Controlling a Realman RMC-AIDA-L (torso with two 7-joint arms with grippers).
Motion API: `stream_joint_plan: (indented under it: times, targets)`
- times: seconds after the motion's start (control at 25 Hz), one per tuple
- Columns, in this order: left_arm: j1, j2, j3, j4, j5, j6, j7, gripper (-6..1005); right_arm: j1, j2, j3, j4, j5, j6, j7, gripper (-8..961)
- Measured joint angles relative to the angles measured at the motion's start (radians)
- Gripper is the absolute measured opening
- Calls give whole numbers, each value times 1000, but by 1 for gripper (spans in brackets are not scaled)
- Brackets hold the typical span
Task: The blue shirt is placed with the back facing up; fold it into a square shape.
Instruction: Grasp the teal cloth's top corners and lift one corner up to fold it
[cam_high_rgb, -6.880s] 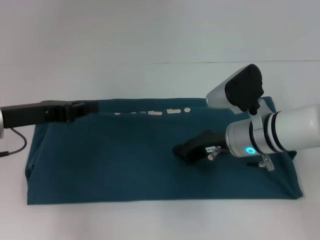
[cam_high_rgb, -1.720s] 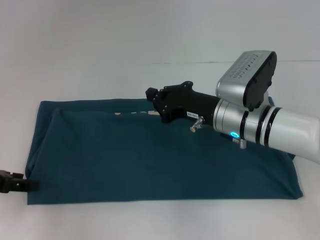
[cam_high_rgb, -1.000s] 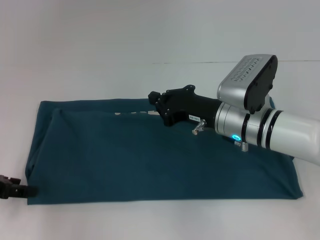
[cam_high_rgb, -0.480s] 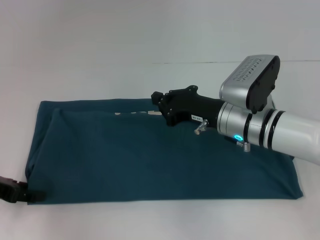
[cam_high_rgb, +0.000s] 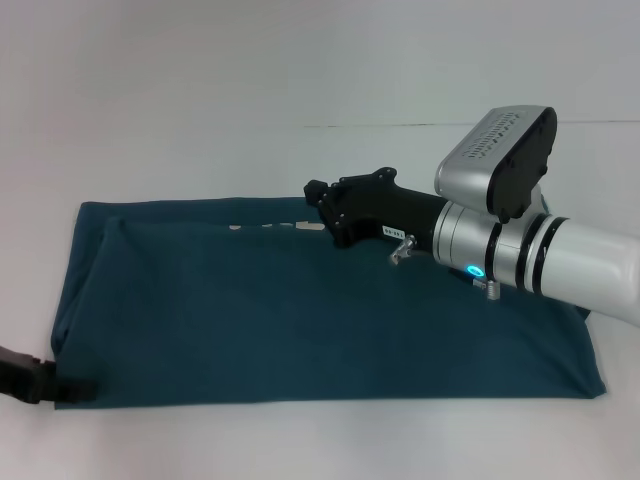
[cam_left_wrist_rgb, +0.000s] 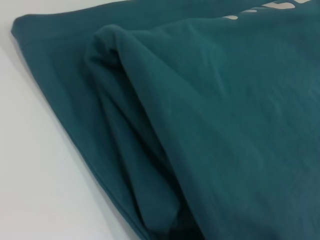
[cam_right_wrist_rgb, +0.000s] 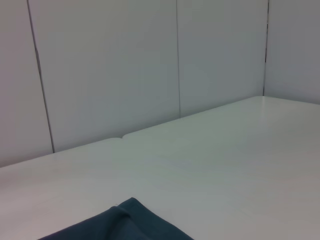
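The blue shirt (cam_high_rgb: 300, 310) lies flat on the white table as a wide rectangle, with a pale printed strip along its far edge. My right gripper (cam_high_rgb: 322, 196) hangs above the shirt's far edge near the middle and points left, with nothing seen in it. My left gripper (cam_high_rgb: 50, 385) is low at the shirt's near left corner, mostly out of the head view. In the left wrist view the shirt (cam_left_wrist_rgb: 210, 125) fills the picture, showing layered folds at its edge. In the right wrist view only a corner of the shirt (cam_right_wrist_rgb: 125, 225) shows.
The white table (cam_high_rgb: 300, 80) extends beyond the shirt on all sides. A seam line (cam_high_rgb: 460, 125) crosses the table at the back right. Panelled walls (cam_right_wrist_rgb: 125, 65) stand behind the table's far edge.
My left gripper went from the shirt's far left edge to its near left corner and crept slightly rightward. My right arm rose from the shirt's middle to over its far edge.
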Motion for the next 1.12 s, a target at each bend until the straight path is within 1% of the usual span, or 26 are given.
stream_joint_plan:
  times: [0.12,0.52,0.72,1.12]
  targets:
    - [-5,0,1,-13,0,-3,0,614,0,0,3,0,0,0,0,13]
    - [-11,-5,47,-21,-3,-4,-6,607,-3,-2,4,0,0,1,0,13]
    - [-9,-8,46,-23,-2,-2,-8,604,-9,-3,4,-1,0,-3,0,13]
    - [-6,-8,49,-24,-3,9,-4,234,-15,-3,4,-1,0,-9,2,12]
